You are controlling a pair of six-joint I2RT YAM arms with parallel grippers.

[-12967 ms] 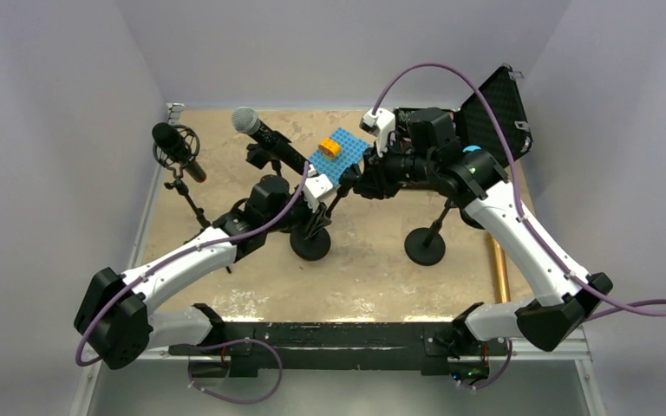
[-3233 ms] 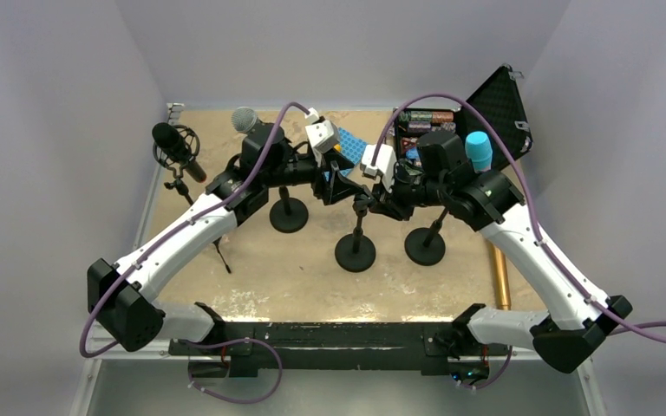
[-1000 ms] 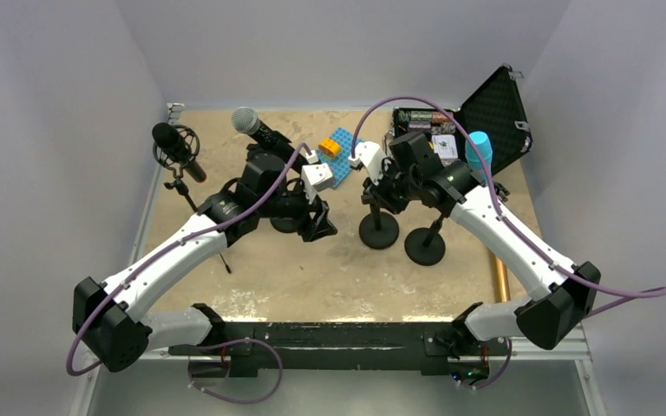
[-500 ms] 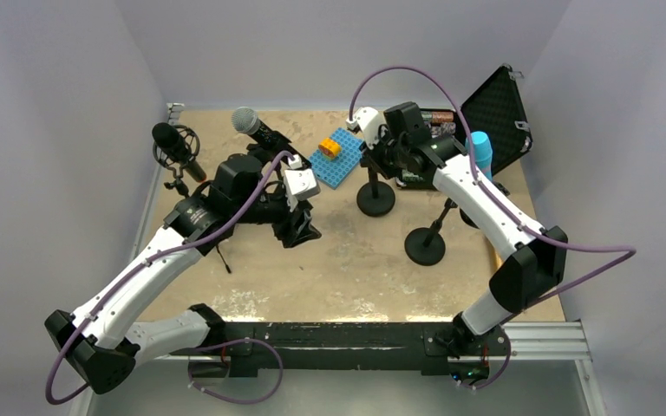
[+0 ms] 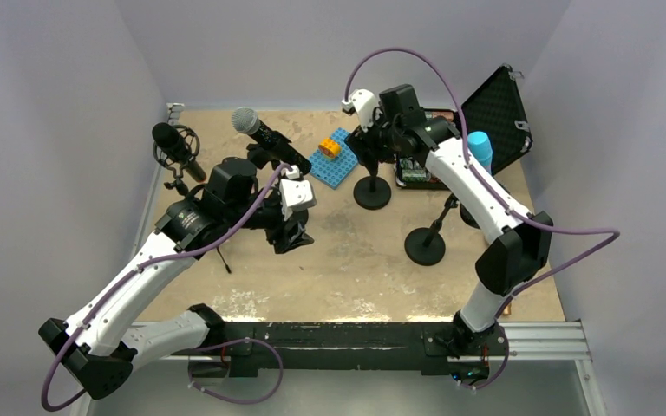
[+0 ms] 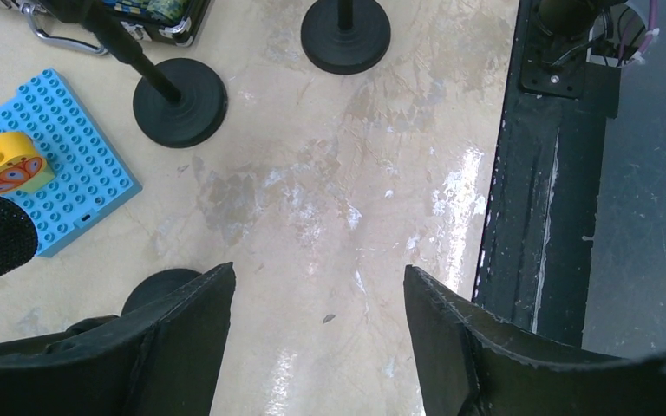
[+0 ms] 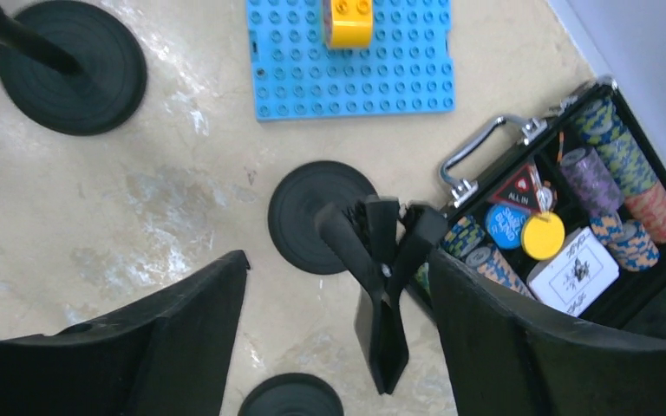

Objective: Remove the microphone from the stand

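mic: the silver-headed microphone (image 5: 264, 137) is tilted in the clip of its stand (image 5: 258, 159), upper left of centre in the top view, with the head pointing up-left. Nothing is gripping it.
left pincer: the left pincer (image 6: 316, 273) has its jaws wide apart with only bare table (image 6: 329, 173) between them. In the top view it hangs just below the mic's handle end, not touching it.
right pincer: the right pincer (image 7: 338, 256) is spread apart too, sitting over a second stand (image 7: 312, 217) near the top middle. That stand's forked clip (image 7: 381, 260) shows between the fingers, closer to the right-hand one. I can't tell if they touch.
third stand: the third stand (image 5: 425, 245) is right of centre, on its own.
blue plate: the blue plate (image 5: 336, 160) lies flat between the two arms, with a yellow brick (image 5: 329, 148) stuck on it.
case: the case (image 7: 572, 225) is open at the upper right, with chips and cards inside.
other mic: a black one in a ring mount (image 5: 173, 143) is far upper left, its stand running under the left arm.
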